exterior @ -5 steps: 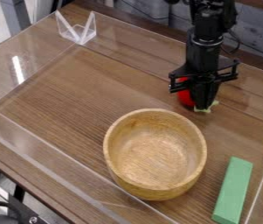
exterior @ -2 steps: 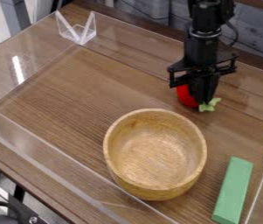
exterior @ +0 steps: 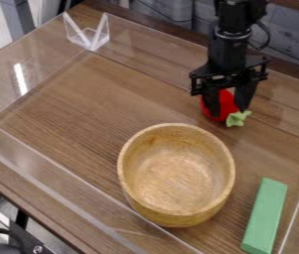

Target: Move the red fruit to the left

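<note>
The gripper (exterior: 227, 99) points straight down over the red fruit (exterior: 227, 108), at about one o'clock from the wooden bowl (exterior: 177, 173). Its jaws are spread apart, one on each side of the fruit, and they do not seem to pinch it. The fruit sits on the wooden table (exterior: 73, 109), near the far right of the clear tray wall (exterior: 6, 79).

The gripper probably stands this way so the fruit fits between its jaws, ready for a grab or just let go. I cannot tell which.

The fruit seems to lie on its side. Its green leafy end pokes out toward four o'clock, and its red body points toward ten o'clock. So its long way runs along that line. A green block (exterior: 264, 216) lies at four o'clock from the bowl, well apart.
</note>
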